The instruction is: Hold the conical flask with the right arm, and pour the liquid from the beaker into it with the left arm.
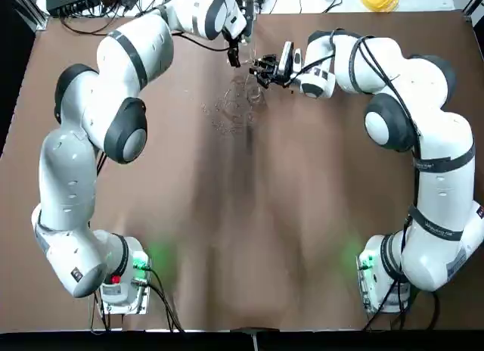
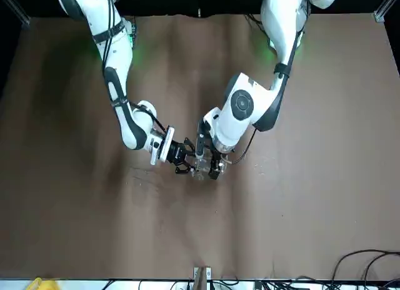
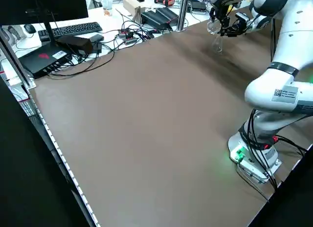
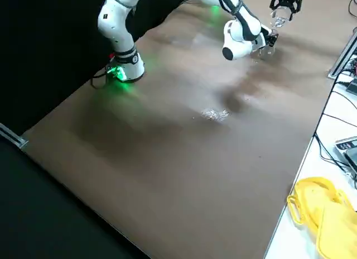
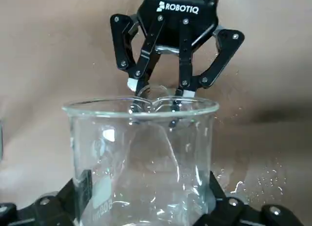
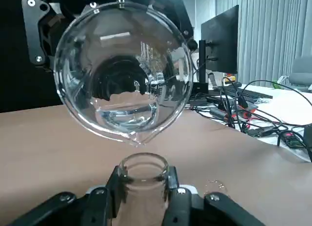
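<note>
The conical flask [image 6: 144,179] is held upright above the far middle of the table. My right gripper [image 6: 144,192] is shut on its narrow neck, and the top view shows this gripper [image 1: 263,68] reaching in from the right. My left gripper [image 1: 236,51] is shut on the beaker [image 6: 122,70], which it holds tilted just above the flask. The beaker's spout hangs over the flask's open mouth, and some clear liquid [image 6: 126,113] lies in the lower side of the beaker. In the left wrist view, the beaker [image 5: 141,158] fills the foreground with the flask's mouth [image 5: 155,93] behind it.
Spilled drops [image 1: 227,113] glisten on the brown table just on the robot's side of the flask, and the right side view shows the drops [image 4: 215,114] too. A yellow object [image 4: 318,214], cables and a keyboard [image 3: 73,29] lie beyond the table's far edge.
</note>
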Tool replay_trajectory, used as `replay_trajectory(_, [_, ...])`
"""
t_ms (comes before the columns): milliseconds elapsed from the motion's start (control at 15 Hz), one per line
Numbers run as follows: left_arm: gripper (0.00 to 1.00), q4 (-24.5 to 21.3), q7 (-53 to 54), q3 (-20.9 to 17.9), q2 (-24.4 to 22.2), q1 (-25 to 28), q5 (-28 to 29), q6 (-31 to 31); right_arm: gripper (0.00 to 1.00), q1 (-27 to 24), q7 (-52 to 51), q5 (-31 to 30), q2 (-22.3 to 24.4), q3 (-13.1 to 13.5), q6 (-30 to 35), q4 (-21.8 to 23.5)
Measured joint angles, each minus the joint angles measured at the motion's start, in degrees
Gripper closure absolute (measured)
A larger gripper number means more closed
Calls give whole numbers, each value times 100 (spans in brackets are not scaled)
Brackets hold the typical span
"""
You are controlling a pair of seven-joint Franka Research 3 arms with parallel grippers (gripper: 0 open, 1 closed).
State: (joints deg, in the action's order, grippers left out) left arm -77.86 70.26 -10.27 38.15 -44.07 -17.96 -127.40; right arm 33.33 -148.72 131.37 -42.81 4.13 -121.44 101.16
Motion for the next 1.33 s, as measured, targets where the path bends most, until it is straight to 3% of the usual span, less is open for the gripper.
replay_trajectory(1333, [3, 0, -149, -122, -13, -167, 285, 266, 61, 16, -4, 0, -1, -1, -10, 0])
